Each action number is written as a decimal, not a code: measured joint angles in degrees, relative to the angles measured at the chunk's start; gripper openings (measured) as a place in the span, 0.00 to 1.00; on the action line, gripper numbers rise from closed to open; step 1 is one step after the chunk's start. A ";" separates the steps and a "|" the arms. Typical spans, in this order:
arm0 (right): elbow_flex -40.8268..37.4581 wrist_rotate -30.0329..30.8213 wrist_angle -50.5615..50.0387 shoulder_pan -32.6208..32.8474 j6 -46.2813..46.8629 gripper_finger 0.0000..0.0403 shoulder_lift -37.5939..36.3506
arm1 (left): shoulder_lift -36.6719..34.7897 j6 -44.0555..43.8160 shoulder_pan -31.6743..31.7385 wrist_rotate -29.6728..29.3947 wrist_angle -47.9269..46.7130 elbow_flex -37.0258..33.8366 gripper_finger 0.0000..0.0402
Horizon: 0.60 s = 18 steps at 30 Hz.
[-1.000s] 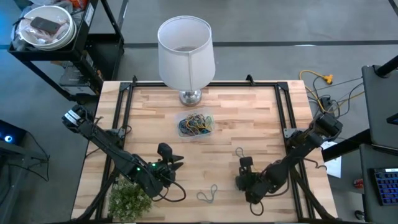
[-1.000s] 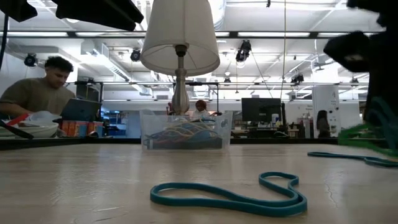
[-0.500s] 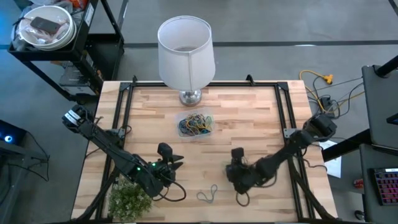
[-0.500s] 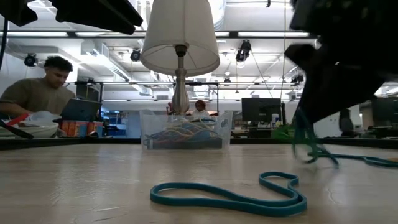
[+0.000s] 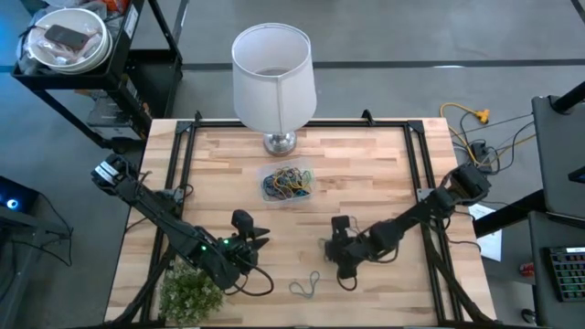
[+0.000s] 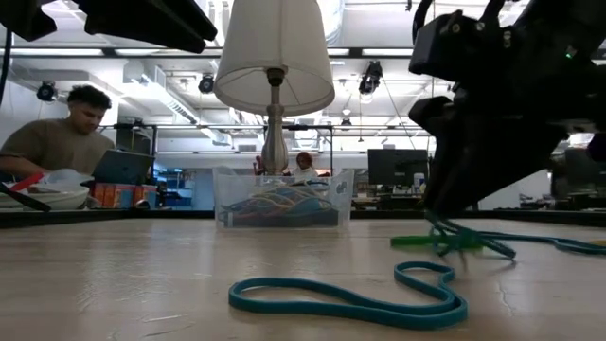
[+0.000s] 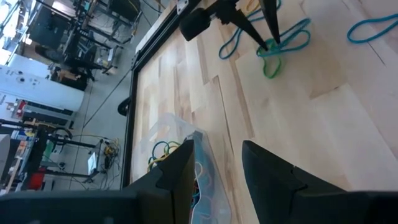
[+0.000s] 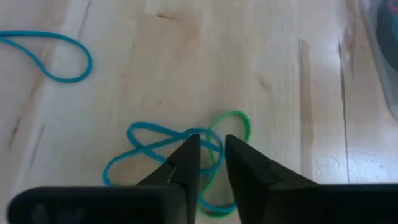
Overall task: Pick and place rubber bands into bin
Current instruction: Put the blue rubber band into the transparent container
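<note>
Butcher-block table [image 5: 384,174] taking up most of the high view, white lamp [image 5: 272,78] parked at the far edge. Bin [image 5: 288,183] just in front of the lamp base, already stuffed with mixed-colour rubber bands [image 6: 279,204]. Left gripper [image 5: 249,239] idling near the front left by a little plant [image 5: 190,294], fingers spread with nothing between them. Right gripper [image 8: 210,163] down at the front middle of the table, tips slightly parted right over a tangled blue and green band [image 8: 180,155]; can't tell if actually pinching it. One more loose blue band [image 5: 306,285] lying near the front edge.
</note>
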 joint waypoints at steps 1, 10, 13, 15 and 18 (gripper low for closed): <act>-0.15 0.02 -0.07 -0.04 0.34 0.19 0.00 | 0.00 0.00 0.00 0.00 0.00 0.00 0.29; -2.31 0.05 0.71 -0.06 1.34 0.30 0.20 | 0.00 0.00 0.00 0.00 0.00 0.00 0.29; -3.31 0.06 2.93 -0.36 1.30 0.31 0.20 | 0.00 0.00 0.00 0.00 0.00 0.00 0.29; -3.36 0.07 3.03 -0.57 1.26 0.31 0.20 | 0.00 -0.02 0.00 0.00 0.02 0.00 0.29; -3.36 0.34 3.06 -0.90 1.27 0.31 0.20 | 0.00 -0.01 0.00 0.00 0.01 0.00 0.29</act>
